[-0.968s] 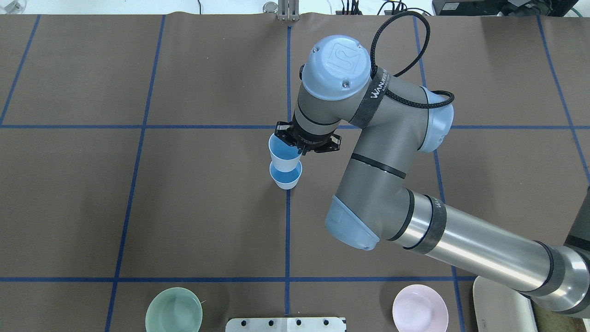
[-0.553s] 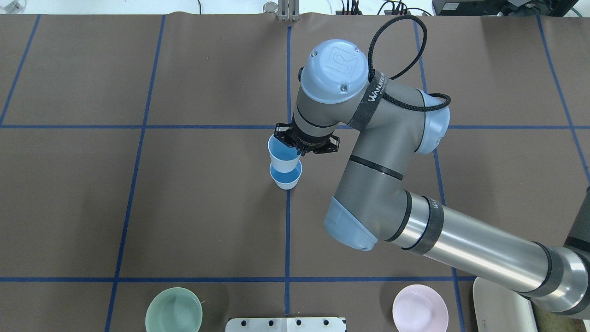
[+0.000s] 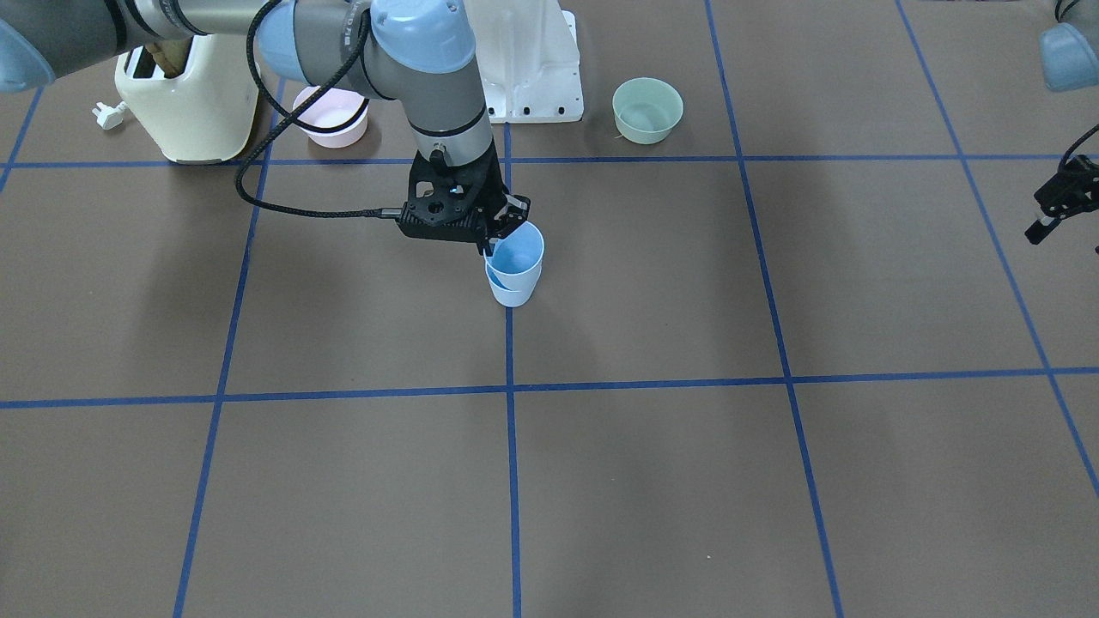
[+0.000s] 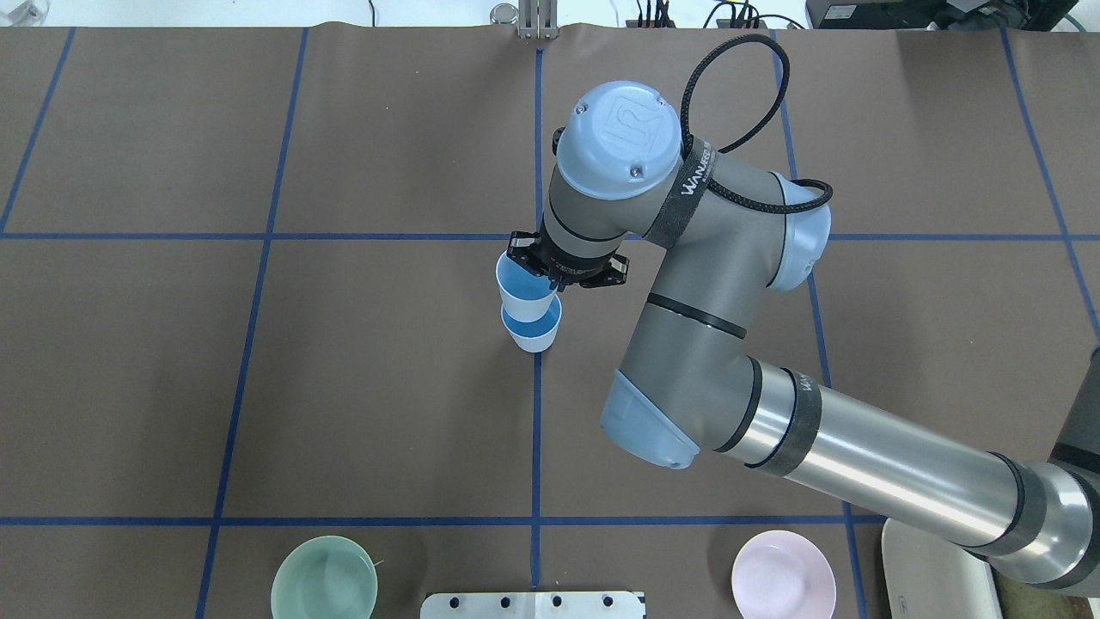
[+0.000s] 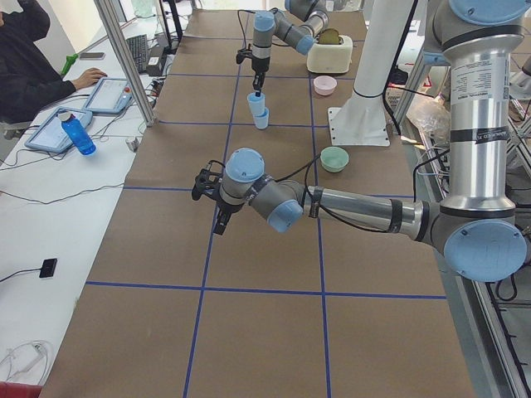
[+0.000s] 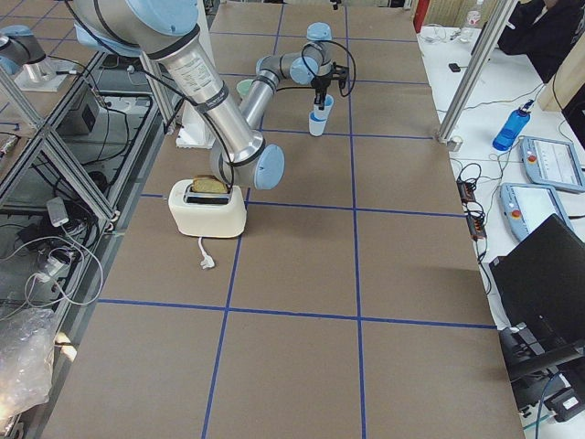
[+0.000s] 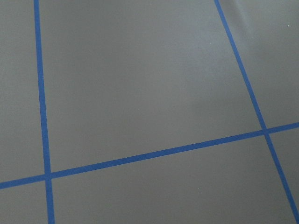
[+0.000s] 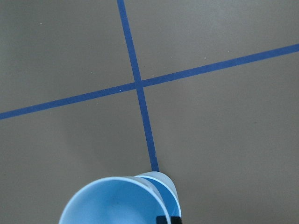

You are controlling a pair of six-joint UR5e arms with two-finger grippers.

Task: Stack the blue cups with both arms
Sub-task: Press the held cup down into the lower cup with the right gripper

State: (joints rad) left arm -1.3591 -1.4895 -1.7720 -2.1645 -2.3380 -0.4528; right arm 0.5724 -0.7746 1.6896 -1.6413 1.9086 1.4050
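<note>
The lower pale blue tapered plastic cup (image 4: 534, 334) stands on the brown tape-gridded surface (image 4: 387, 387), and the upper pale blue tapered plastic cup (image 4: 521, 291) sits with its base in the lower cup's mouth, the right arm's black two-finger claw (image 4: 556, 275) at its rim on the robot's right side. Behind the lower cup, toward the robot, stands the white fixed pedestal (image 3: 528, 64); behind and to the robot's left is the wide pale green bowl (image 3: 647, 110), and behind and to the right are the wide pink bowl (image 3: 330, 116) and, farther right, the cream boxy toaster (image 3: 185, 99). The left arm's black claw (image 3: 1060, 204) hangs over the surface well apart from the lower cup, on the robot's left.
</note>
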